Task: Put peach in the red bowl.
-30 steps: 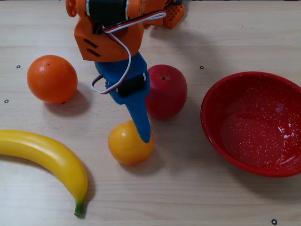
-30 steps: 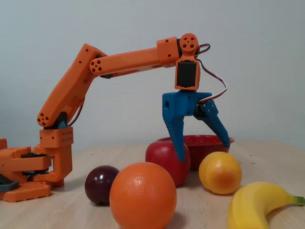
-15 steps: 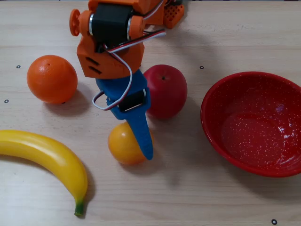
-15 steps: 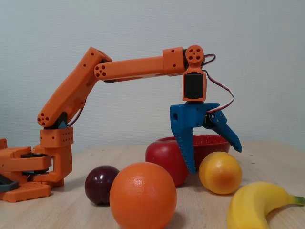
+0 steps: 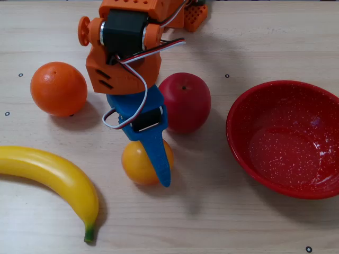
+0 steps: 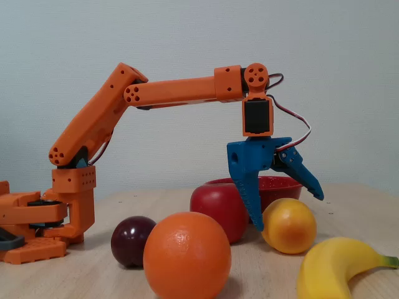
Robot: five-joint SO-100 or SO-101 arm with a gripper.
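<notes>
The peach (image 5: 136, 164) is a smooth yellow-orange ball on the wooden table, in front of the red apple (image 5: 185, 100). My blue gripper (image 5: 145, 159) hangs right over it and is open. In the side fixed view the gripper (image 6: 287, 212) straddles the peach (image 6: 288, 225): one long finger stands down at its left and the other is raised to its right. I cannot tell whether either touches it. The red speckled bowl (image 5: 249, 116) sits empty to the right, and its rim (image 6: 274, 185) shows behind the gripper.
An orange (image 5: 58, 89) lies at the left and a banana (image 5: 53, 177) at the lower left. In the side fixed view a dark plum (image 6: 133, 241) sits left of the apple (image 6: 215, 208), near the arm's base (image 6: 37, 230).
</notes>
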